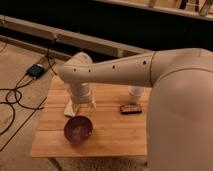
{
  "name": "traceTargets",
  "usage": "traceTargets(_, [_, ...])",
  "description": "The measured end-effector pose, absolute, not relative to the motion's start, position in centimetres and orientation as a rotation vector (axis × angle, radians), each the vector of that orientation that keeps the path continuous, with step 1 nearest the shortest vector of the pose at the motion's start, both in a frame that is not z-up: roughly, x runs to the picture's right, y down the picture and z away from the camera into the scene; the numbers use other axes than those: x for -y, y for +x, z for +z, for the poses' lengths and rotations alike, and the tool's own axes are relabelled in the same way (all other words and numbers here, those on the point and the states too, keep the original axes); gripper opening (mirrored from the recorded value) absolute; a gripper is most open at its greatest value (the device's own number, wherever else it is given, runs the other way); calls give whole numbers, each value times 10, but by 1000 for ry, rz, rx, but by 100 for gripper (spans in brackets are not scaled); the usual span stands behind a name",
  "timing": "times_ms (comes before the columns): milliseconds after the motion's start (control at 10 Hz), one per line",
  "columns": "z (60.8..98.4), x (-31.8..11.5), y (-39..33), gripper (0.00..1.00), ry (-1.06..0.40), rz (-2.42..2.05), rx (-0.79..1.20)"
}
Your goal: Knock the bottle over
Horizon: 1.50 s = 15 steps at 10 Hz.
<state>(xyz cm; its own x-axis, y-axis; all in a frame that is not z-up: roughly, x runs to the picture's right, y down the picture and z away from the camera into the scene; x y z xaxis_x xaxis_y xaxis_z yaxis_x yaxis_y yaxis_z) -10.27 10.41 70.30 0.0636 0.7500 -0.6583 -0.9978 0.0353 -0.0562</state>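
Observation:
A white upright container, which looks like the bottle, stands at the back right of the wooden table, its top hidden by my arm. My gripper hangs below the thick white wrist over the left part of the table, well to the left of the bottle and just behind a purple bowl. The gripper touches neither.
A small dark packet lies in front of the bottle. A white flat item lies by the gripper. My large arm covers the right side. Cables and a black box lie on the floor at left.

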Motion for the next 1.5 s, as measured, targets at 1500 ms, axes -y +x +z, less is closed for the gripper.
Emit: traceTargets(1500, [759, -46, -190, 65, -584, 1261, -422])
